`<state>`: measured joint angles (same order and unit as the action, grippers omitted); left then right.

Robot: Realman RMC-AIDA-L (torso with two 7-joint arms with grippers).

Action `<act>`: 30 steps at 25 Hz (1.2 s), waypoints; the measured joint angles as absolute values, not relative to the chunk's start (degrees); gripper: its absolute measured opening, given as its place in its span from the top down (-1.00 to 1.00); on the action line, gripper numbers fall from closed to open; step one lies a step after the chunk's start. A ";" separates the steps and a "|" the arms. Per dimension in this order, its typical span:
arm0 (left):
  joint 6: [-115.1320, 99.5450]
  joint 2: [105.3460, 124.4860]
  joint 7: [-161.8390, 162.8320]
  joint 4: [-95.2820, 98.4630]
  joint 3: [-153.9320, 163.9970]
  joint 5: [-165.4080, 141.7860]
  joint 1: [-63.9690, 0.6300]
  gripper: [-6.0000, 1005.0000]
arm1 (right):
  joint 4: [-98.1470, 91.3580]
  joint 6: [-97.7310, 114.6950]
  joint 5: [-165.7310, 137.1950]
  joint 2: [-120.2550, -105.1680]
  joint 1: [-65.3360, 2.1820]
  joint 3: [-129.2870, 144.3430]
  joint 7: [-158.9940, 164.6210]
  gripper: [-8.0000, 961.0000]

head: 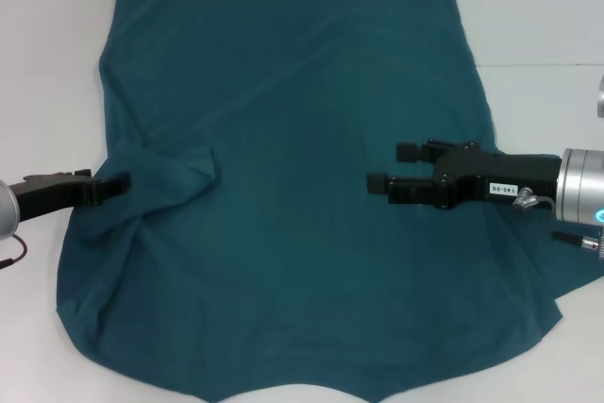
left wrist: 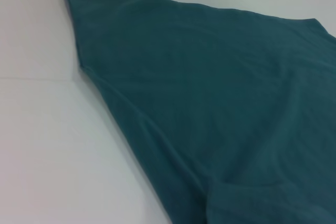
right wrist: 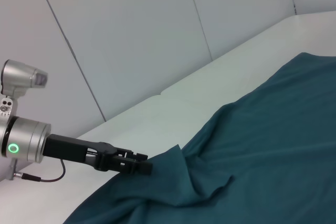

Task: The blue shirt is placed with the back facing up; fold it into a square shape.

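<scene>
The blue shirt (head: pixel 302 129) lies spread wide over the white table, its straight hem at the far side. My left gripper (head: pixel 121 182) is at the shirt's left edge, closing on a pinch of fabric that rises in folds around it, with a small flap (head: pixel 189 172) pulled inward. The right wrist view shows that same left gripper (right wrist: pixel 144 167) with the cloth (right wrist: pixel 262 145) at its tip. My right gripper (head: pixel 392 167) hovers open over the shirt's right half, nothing between its fingers. In the left wrist view the shirt (left wrist: pixel 220 87) and bare table show.
White table (head: pixel 57 44) shows bare to the left, right and beyond the shirt. The shirt's near edge hangs close to the table's front. Grey wall panels (right wrist: pixel 131 35) stand behind the table's left side.
</scene>
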<state>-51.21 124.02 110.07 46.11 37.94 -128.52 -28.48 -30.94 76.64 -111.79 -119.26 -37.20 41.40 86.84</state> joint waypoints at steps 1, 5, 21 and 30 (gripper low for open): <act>-51.10 124.02 110.13 46.12 37.89 -128.53 -28.48 -0.47 | -30.94 76.64 -111.79 -119.26 -37.18 41.39 86.84 -0.91; -51.00 124.01 110.44 46.14 37.83 -128.66 -28.48 -0.41 | -30.94 76.64 -111.79 -119.26 -37.14 41.39 86.83 -0.91; -53.76 123.93 111.00 47.52 37.83 -129.23 -28.16 0.91 | -30.94 76.44 -111.79 -119.26 -36.98 41.39 86.84 -0.91; -65.18 123.93 113.47 52.58 37.93 -128.77 -27.99 0.99 | -30.94 76.25 -111.74 -119.34 -37.09 41.39 86.84 -0.91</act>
<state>-65.18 123.93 113.47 52.58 37.93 -128.77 -27.99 -30.94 76.25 -111.74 -119.34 -37.09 41.39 86.84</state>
